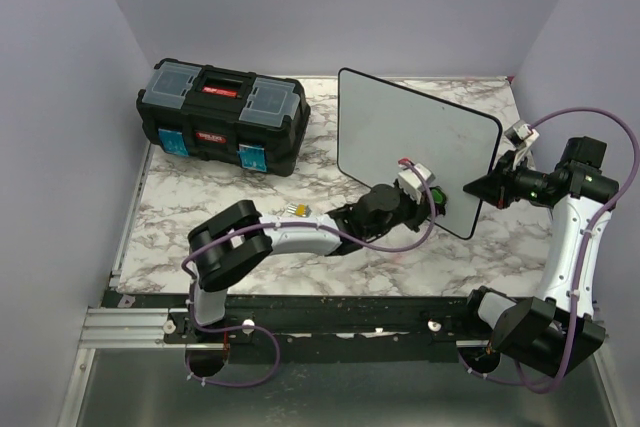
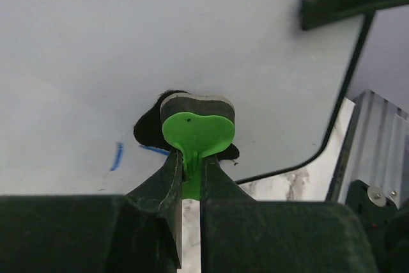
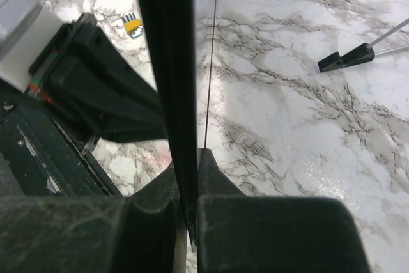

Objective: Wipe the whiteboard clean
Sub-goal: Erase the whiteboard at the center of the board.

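The whiteboard [image 1: 400,137] stands tilted on the marble table, its white face towards the arms. My right gripper [image 1: 487,185] is shut on its right rim, which runs edge-on as a black strip [image 3: 167,62] between the fingers [image 3: 190,171]. My left gripper [image 1: 425,195] is shut on the stem of a green heart-shaped eraser [image 2: 197,126]. The eraser's dark pad is pressed against the board's lower right part [image 2: 160,30]. Two short blue marker strokes [image 2: 118,156] remain just left of the eraser. The left jaws [image 2: 190,164] close tightly around the green stem.
A black toolbox [image 1: 222,115] with blue latches sits at the table's back left. A small yellow-and-white object [image 1: 296,211] lies by the left arm and also shows in the right wrist view [image 3: 132,24]. The board's black feet [image 3: 345,61] rest on the marble.
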`<state>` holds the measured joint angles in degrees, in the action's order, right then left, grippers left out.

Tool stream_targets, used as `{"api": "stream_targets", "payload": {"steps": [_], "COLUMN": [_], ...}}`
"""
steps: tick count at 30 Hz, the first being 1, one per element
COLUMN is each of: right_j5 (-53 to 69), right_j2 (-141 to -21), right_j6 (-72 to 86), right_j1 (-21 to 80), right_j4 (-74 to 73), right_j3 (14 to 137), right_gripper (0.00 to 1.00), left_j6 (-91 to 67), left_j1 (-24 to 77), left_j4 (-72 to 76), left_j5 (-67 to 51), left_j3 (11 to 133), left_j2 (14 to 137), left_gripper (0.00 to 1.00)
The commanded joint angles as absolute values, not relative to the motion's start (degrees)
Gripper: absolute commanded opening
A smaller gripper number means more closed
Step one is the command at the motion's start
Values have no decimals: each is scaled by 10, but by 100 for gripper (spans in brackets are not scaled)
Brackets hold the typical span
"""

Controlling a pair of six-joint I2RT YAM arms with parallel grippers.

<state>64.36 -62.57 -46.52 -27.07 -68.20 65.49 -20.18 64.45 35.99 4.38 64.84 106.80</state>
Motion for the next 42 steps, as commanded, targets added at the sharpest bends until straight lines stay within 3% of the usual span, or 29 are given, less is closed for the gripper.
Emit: {"api": "stream_targets", "payload": {"steps": [1, 12, 27, 42], "right_j5": [770, 771, 770, 772], "right_j2": [-611, -608, -608, -610], "right_j6": [-446, -447, -444, -447], "right_j1": [-258, -258, -259, -258], "right_j4": [-733, -732, -730, -732], "right_j3": [657, 656, 656, 656], "right_gripper": [0, 1, 1, 1], "left_j6": [-194, -205, -136, -147], "left_j1": [661, 538, 616, 638], "left_j4": [345, 300, 268, 331], "left_j5": [50, 48, 75, 123], "left_j3": [681, 653, 712, 622], "left_j2": [1080, 1052, 1062, 1091], "left_gripper": [0, 0, 0, 0]}}
